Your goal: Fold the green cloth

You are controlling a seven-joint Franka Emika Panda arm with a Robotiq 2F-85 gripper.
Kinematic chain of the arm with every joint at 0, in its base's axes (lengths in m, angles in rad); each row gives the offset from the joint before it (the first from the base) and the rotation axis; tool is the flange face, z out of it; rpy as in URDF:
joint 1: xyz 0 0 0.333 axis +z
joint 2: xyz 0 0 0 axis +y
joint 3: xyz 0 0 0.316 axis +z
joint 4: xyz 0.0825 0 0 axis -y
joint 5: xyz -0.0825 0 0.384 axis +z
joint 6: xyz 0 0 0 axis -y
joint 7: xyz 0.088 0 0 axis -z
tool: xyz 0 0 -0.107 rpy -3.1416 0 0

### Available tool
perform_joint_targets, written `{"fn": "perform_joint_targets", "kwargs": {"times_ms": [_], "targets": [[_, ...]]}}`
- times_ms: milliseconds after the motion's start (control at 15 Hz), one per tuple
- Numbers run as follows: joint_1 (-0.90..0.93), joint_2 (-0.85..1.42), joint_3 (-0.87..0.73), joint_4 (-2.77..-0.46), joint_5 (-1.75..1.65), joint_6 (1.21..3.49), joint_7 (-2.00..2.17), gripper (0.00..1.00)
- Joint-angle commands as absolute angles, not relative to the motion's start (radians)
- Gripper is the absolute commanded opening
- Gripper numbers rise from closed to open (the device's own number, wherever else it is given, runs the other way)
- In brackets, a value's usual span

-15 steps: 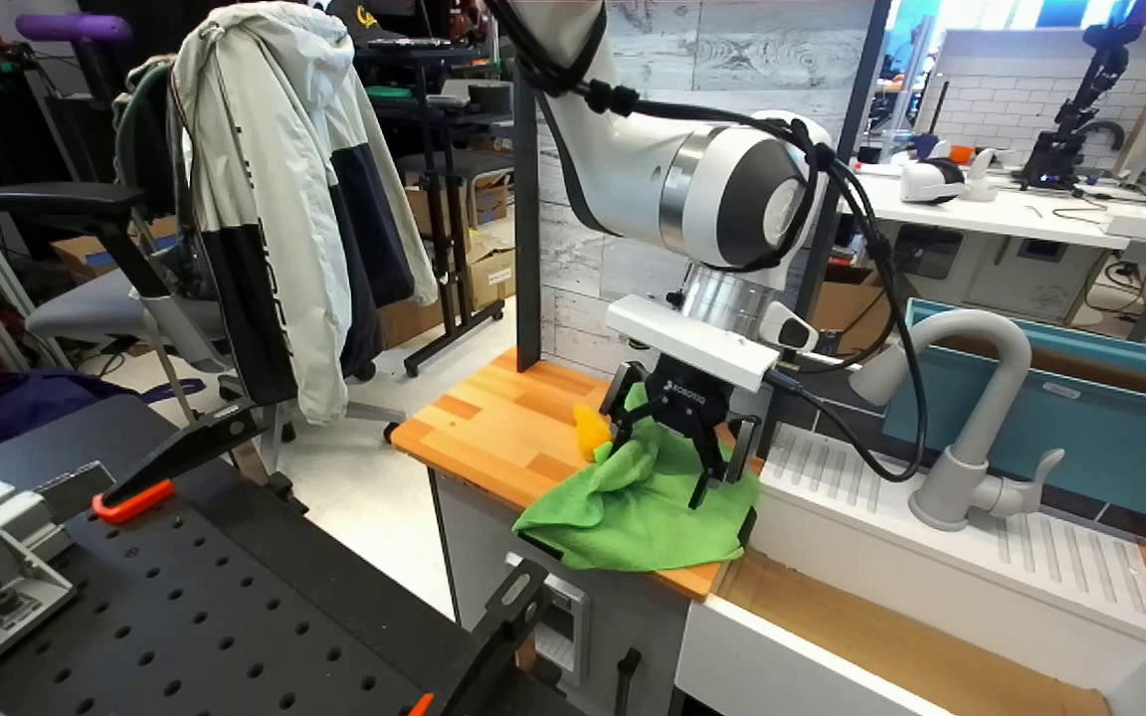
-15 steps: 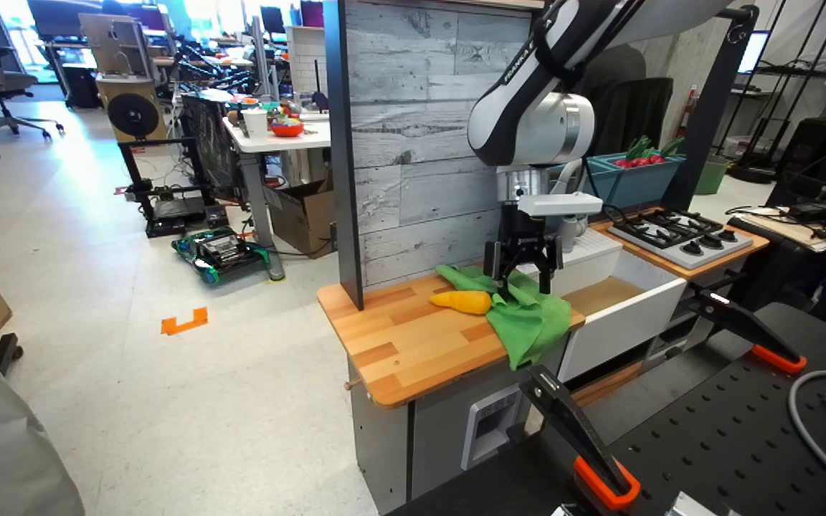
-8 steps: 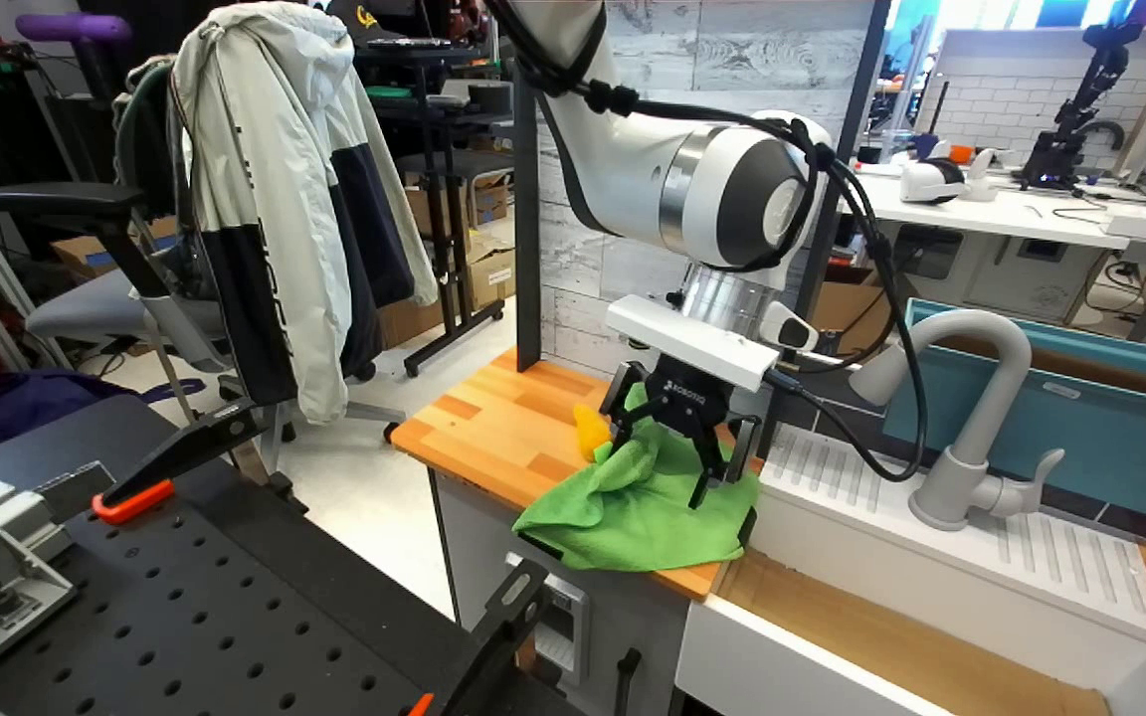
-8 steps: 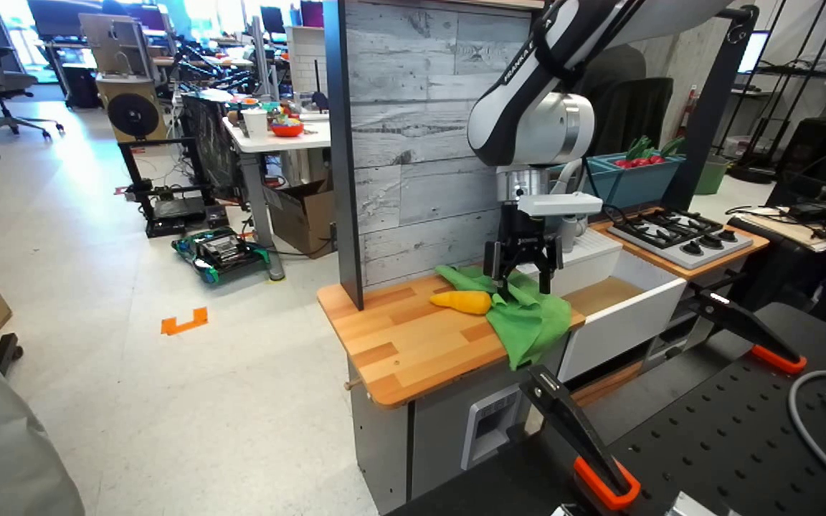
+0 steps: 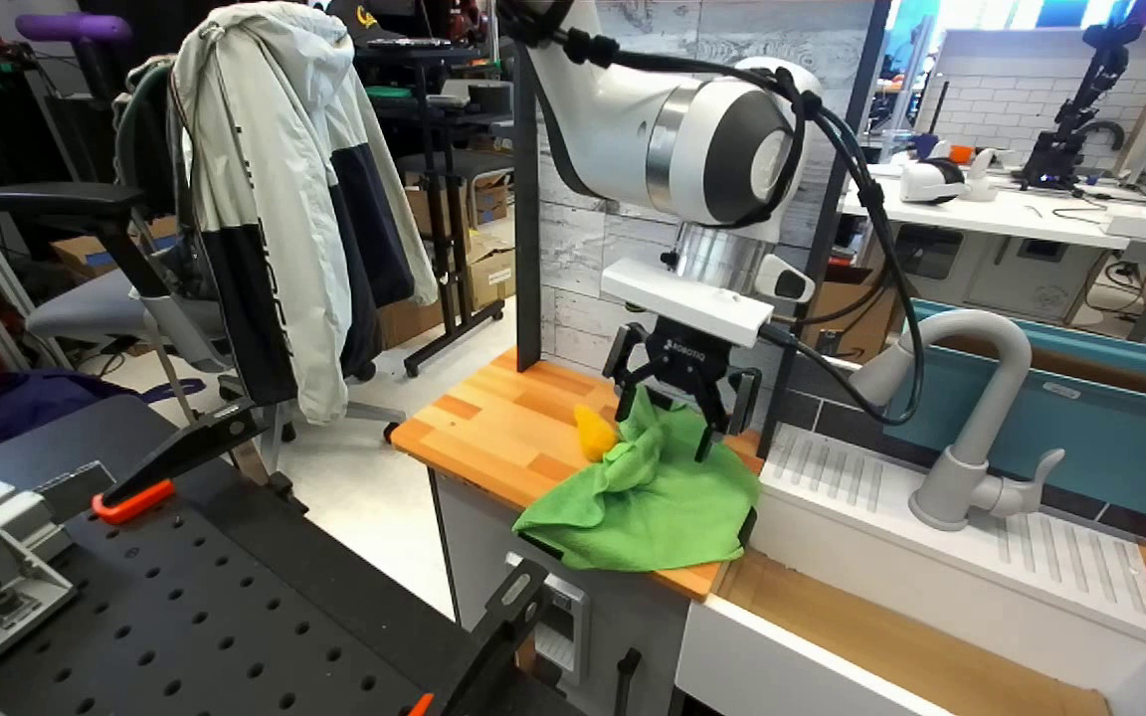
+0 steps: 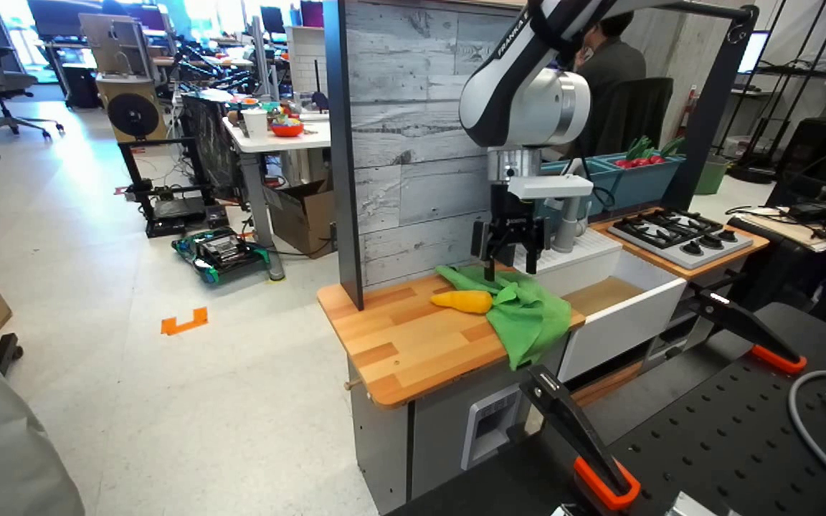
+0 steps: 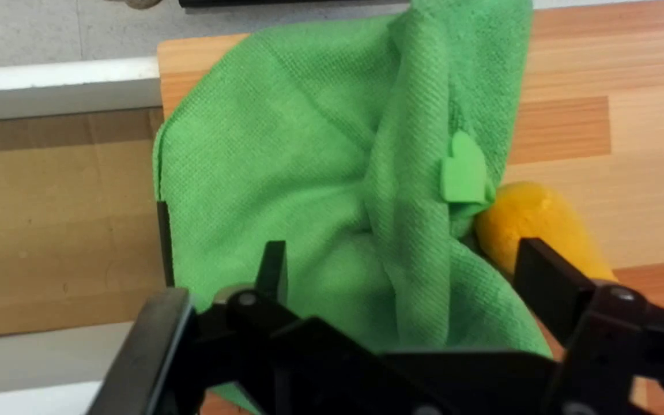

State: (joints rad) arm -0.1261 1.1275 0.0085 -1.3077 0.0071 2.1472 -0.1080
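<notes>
The green cloth (image 5: 668,517) lies rumpled on the wooden counter top in both exterior views, part of it hanging over the front edge (image 6: 528,344). In the wrist view the cloth (image 7: 286,144) has a raised ridge running along it, with a light green tag on its right side. My gripper (image 5: 665,435) is open and empty above the back part of the cloth, pointing down; it also shows above the cloth in an exterior view (image 6: 510,274). In the wrist view its fingers (image 7: 404,248) stand wide apart on both sides of the ridge.
A yellow carrot-shaped toy (image 6: 463,302) lies against the cloth on the counter (image 6: 399,344). A white sink with a grey faucet (image 5: 981,428) adjoins the counter. A wood-patterned wall (image 6: 424,143) stands behind. A black perforated table with clamps (image 5: 185,597) stands in front.
My gripper has risen from the cloth and shifted slightly back toward the wall, staying open. The cloth and the yellow toy have stayed in place.
</notes>
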Motion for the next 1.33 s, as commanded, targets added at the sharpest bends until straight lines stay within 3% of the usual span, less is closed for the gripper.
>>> {"fn": "perform_joint_targets", "kwargs": {"times_ms": [0, 467, 1267], "targets": [[-0.131, 1.005, 0.006, -1.423, 0.017, 2.262, -0.118, 1.00], [-0.136, 0.861, 0.014, -1.570, 0.022, 2.393, -0.127, 1.00], [-0.123, 0.889, 0.007, -1.533, 0.014, 2.357, -0.113, 1.00]]}}
